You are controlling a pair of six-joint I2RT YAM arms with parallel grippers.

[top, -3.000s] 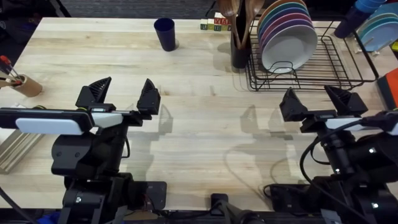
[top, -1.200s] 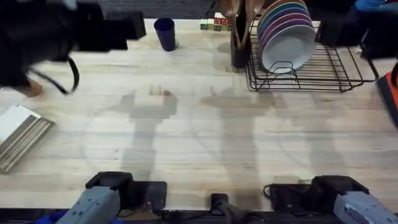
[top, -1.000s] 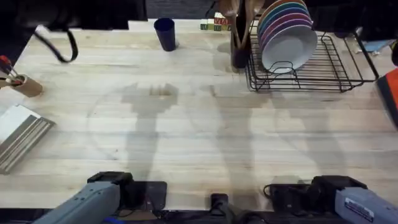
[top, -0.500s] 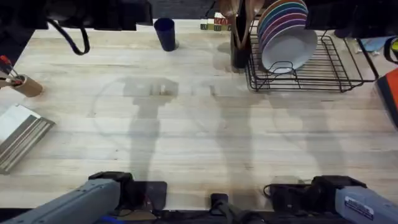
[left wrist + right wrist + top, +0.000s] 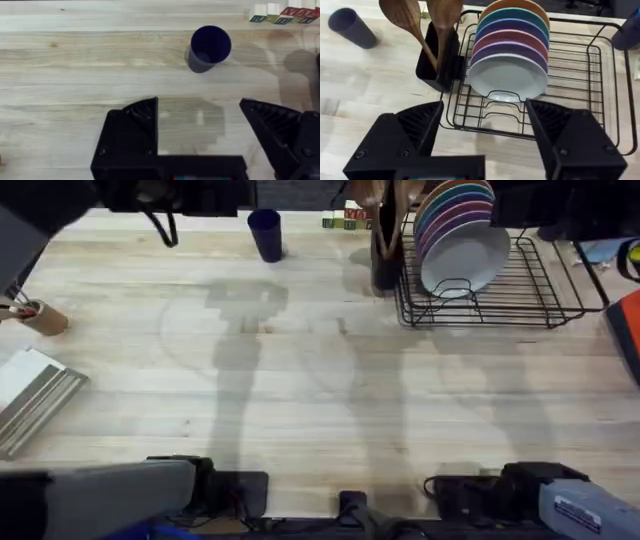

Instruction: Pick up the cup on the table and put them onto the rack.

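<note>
Left gripper (image 5: 200, 132) gapes wide, empty, above the upright cup (image 5: 209, 48): looks light, rigid, slick plastic; best pinched across the rim.

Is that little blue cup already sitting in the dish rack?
No, the cup stands upright on the bare wooden table, and the rack holds a row of plates.

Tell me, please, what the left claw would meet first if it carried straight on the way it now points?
Probably the cup: it stands upright on the table ahead of the open left claw, with bare wood between; depth is hard to judge.
</note>
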